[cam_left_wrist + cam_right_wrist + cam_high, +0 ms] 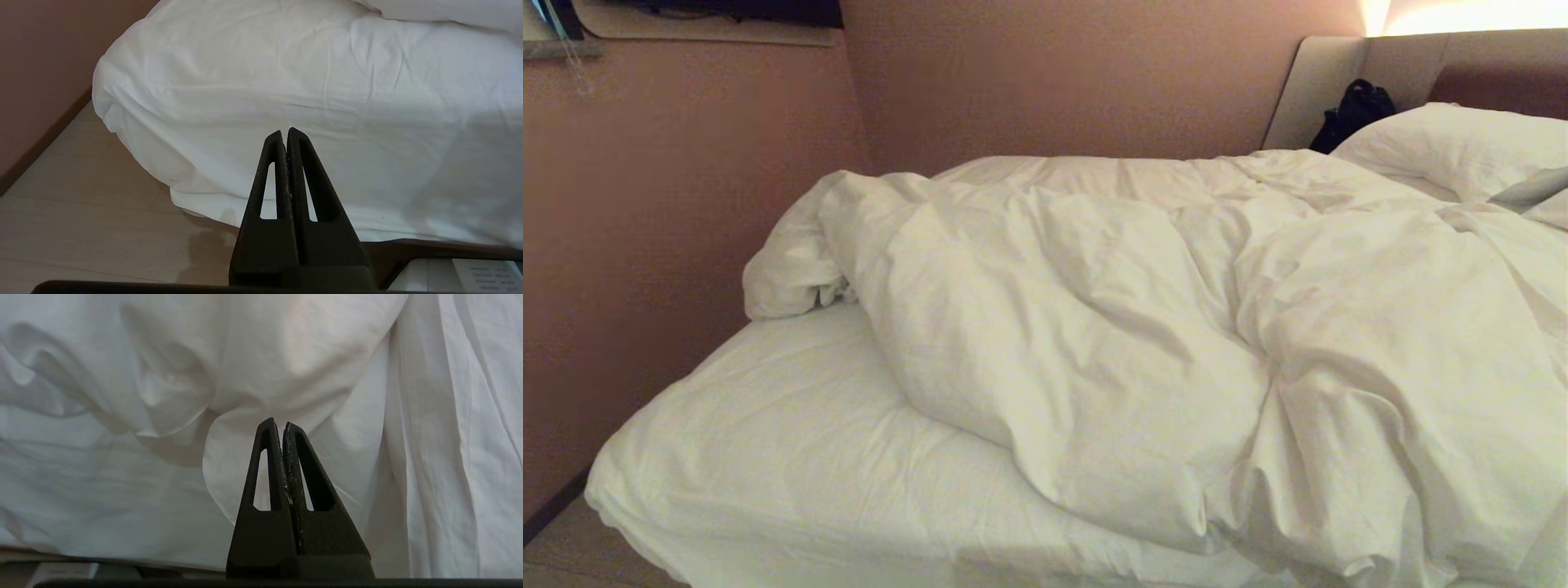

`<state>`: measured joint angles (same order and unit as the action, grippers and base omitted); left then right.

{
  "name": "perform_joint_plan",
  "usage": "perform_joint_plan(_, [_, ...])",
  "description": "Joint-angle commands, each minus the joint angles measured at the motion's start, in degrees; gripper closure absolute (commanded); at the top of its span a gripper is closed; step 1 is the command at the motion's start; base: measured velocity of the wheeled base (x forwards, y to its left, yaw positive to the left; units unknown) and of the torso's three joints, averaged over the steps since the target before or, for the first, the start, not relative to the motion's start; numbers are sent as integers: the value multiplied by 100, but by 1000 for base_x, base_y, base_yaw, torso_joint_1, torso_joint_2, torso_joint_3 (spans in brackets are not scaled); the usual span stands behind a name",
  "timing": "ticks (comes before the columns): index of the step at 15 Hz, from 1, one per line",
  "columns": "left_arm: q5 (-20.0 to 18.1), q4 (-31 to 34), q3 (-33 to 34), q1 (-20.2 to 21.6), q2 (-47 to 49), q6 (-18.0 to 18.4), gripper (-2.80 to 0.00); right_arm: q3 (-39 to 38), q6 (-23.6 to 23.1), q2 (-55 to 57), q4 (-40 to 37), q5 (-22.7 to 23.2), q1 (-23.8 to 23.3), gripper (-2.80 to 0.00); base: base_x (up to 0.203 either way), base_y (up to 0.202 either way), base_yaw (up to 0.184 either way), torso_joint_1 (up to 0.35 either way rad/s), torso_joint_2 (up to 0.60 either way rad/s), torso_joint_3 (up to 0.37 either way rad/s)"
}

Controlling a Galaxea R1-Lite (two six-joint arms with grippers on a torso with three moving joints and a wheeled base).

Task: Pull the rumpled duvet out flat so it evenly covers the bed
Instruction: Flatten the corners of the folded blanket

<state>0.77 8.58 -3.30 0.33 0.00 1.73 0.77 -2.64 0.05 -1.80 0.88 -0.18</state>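
Here the duvet (1176, 327) lies bunched across the middle and right of the bed (768, 457), its near edge spilling over the bed's front side while the left corner of the sheeted mattress lies bare. A pillow (1445, 143) sits at the headboard end, beside a black bag (1352, 110). Between the bed's near left corner and the wall (645, 245) shows a patch of floor (81, 196). The left gripper (285, 132) hangs before the bare mattress corner, jaws pressed together and empty. The right gripper (278, 424) faces the duvet's hanging folds, jaws likewise closed on nothing.
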Motion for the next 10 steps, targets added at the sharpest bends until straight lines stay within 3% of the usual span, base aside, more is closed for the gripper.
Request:
perform_joint_plan(1, [-30, 1, -3, 2, 0, -50, 0, -15, 61, -5, 30, 0, 1, 0, 0, 0, 0, 0, 0, 0])
perform_joint_plan(10, [11, 4, 14, 2, 0, 179, 0, -15, 61, -5, 30, 0, 1, 0, 0, 0, 0, 0, 0, 0])
